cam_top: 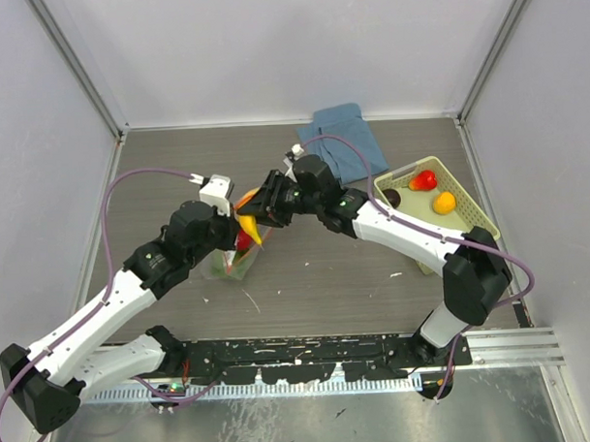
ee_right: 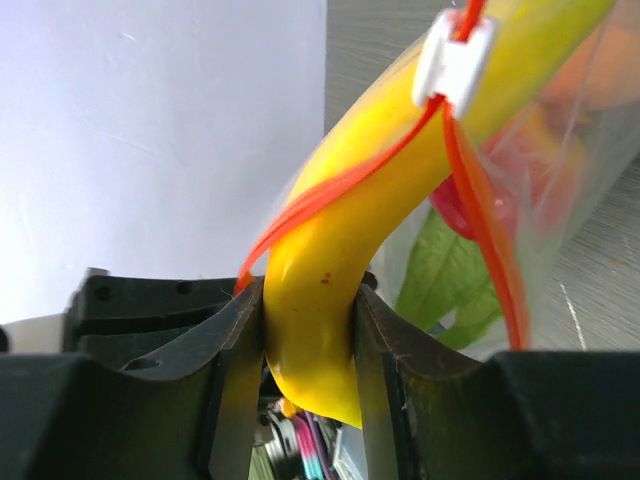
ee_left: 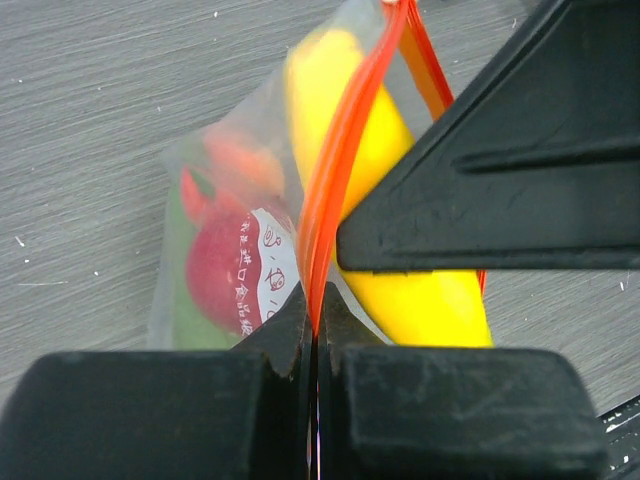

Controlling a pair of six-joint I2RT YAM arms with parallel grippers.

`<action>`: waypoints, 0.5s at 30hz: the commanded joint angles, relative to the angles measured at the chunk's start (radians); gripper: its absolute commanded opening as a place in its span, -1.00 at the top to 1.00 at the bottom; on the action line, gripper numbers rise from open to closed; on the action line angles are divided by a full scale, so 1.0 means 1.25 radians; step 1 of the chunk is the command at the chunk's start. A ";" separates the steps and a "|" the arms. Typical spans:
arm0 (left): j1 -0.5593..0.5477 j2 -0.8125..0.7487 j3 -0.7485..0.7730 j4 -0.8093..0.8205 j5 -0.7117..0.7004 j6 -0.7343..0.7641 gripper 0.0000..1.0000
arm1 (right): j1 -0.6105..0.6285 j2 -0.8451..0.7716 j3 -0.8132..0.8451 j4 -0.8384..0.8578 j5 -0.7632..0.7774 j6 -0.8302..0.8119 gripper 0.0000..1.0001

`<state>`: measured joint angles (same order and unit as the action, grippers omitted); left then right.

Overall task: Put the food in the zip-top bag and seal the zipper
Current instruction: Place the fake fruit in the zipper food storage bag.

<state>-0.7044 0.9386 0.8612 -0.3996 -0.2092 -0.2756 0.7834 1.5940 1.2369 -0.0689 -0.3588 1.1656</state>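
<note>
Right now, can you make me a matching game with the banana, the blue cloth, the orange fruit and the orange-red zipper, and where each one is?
Things:
1 banana
2 blue cloth
3 orange fruit
4 zipper

Places:
A in the basket
B pinched by the left hand
C flat on the table
D squeezed by the right hand

Pairs: 1-D, 2-C, 3-A, 4-B.

A robot lab cell — white wall panels [cam_top: 289, 47], aluminium corner posts [cam_top: 76, 64], a bolted mounting rail [cam_top: 319, 348].
</note>
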 commanded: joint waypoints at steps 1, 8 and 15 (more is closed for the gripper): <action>-0.008 0.000 0.015 0.053 -0.015 0.011 1.00 | -0.004 -0.059 0.009 0.128 0.079 0.083 0.58; -0.014 0.008 0.020 0.052 -0.006 0.009 1.00 | -0.001 -0.085 -0.067 0.189 0.176 0.150 0.57; -0.019 0.020 0.020 0.057 -0.001 0.010 1.00 | 0.004 -0.087 -0.123 0.267 0.204 0.238 0.58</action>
<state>-0.7197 0.9615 0.8612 -0.3908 -0.2127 -0.2722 0.7921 1.5269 1.0958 0.1310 -0.1921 1.3808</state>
